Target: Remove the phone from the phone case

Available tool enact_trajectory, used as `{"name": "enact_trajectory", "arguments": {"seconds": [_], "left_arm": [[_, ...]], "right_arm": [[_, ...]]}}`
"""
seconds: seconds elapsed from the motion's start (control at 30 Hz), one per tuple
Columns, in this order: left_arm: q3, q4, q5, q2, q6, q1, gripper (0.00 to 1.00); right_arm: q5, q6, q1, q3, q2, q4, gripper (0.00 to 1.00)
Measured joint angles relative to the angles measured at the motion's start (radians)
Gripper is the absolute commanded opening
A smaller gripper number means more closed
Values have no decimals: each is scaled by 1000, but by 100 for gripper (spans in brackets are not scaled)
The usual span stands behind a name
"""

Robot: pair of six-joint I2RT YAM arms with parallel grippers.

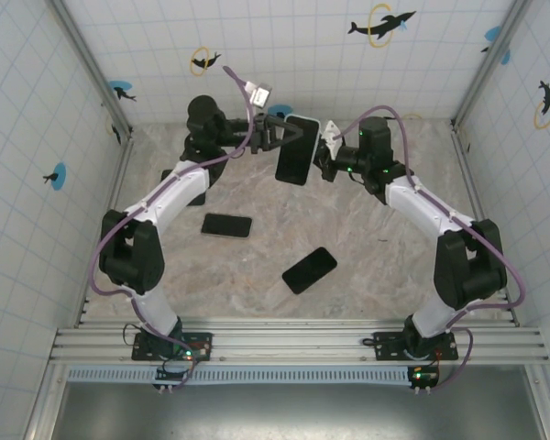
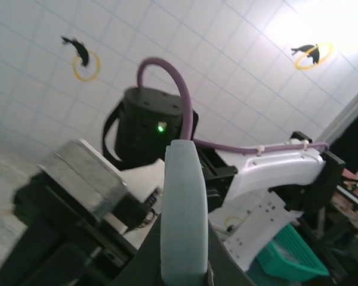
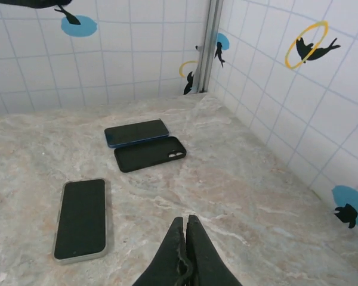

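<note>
Now: left claw [image 1: 277, 136] pinching phone [image 1: 293, 149] mid-air by left edge, case [image 2: 180, 196] rim between fingers. Long axis runs near-far from above. Right claw [image 1: 324, 147] pressed together, empty, underneath phone. I judge right must pry.

Your phone [image 1: 293, 151] hangs in mid-air above the far half of the table [image 1: 367, 247], its dark, glossy face turned up to the overhead camera. Its long side runs roughly away from you with a slight tilt. The phone still sits in its phone case [image 2: 182, 202], a pale grey-blue shell with a smooth matt finish. From the left wrist you see that shell edge-on, standing upright, its top end rounded and its foot near the bottom of the view.
</note>
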Motion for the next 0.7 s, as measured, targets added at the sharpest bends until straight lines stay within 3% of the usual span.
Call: {"name": "enact_trajectory", "arguments": {"seconds": [0.13,0.33,0.47,0.7], "left_arm": [[-4,-25,-9,0,2,-1,0],[-6,-59,-143,0,-15,48,0],[-35,-56,-271,0,-103,74,0],[-157,-15,-446,-4,-316,61,0]], "right_arm": [[-20,66,-6,-56,-27,79,13],[-39,188,-16,-184,-105,172,36],[-32,397,-30,-301,-161,312,42],[30,837,-40,-415,-182,564,44]]}}
